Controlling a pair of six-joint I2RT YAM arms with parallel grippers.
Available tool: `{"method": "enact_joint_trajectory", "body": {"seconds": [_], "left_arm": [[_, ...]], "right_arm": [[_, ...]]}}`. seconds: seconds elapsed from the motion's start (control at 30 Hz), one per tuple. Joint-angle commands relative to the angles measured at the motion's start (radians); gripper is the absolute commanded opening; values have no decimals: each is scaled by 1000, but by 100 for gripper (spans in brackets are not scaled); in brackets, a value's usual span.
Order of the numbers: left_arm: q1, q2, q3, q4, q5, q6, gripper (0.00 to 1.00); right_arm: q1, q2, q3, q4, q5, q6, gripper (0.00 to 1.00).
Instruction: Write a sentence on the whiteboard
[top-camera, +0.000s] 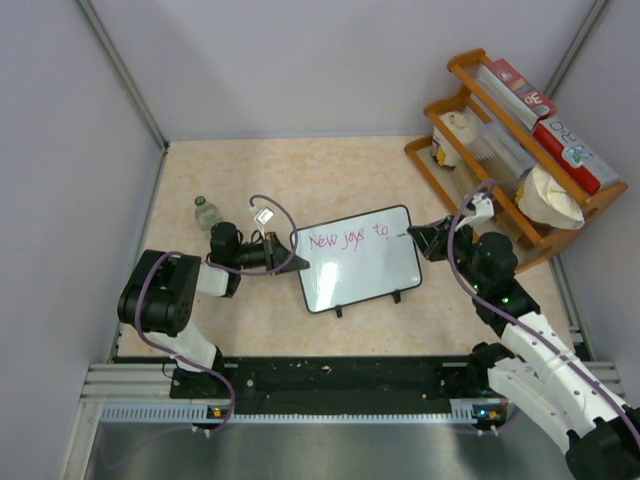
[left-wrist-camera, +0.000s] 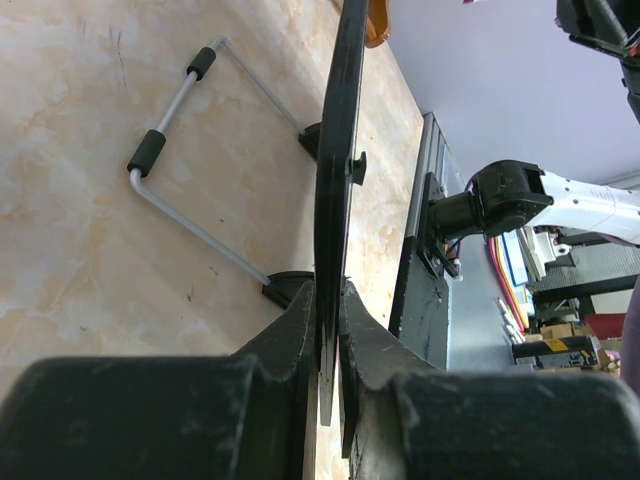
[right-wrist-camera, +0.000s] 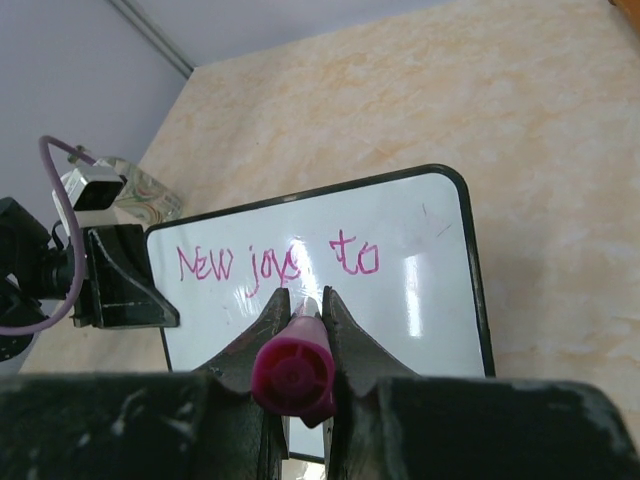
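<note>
The whiteboard (top-camera: 362, 277) stands tilted at mid-table on its black feet. The sentence (top-camera: 347, 238), in pink marker, reads "New joys to" in one line along its top. My left gripper (top-camera: 296, 256) is shut on the board's left edge; in the left wrist view the board (left-wrist-camera: 336, 170) is edge-on between the jaws of that gripper (left-wrist-camera: 333, 302). My right gripper (top-camera: 422, 238) is at the board's upper right edge, shut on a magenta marker (right-wrist-camera: 293, 375). In the right wrist view the right gripper (right-wrist-camera: 305, 298) is over the board (right-wrist-camera: 410, 320), below the sentence (right-wrist-camera: 275, 262).
A wooden rack (top-camera: 470, 70) with boxes and cups stands at the back right, close behind my right arm. A small glass bottle (top-camera: 205, 211) stands by my left gripper. The board's wire stand (left-wrist-camera: 180, 130) rests on the table behind it. Walls close in on both sides.
</note>
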Motion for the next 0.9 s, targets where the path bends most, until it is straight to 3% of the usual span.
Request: {"method": "enact_joint_trajectory", "body": {"seconds": [0.0, 0.53, 0.87], "left_arm": [[3, 15, -5, 26, -5, 4, 0], [3, 13, -9, 37, -4, 0, 0], [3, 10, -14, 40, -5, 0, 0]], "right_arm": [[-12, -26, -11, -29, -27, 2, 0], [10, 4, 22, -53, -62, -61, 0], [252, 89, 75, 11, 117, -81, 0]]}}
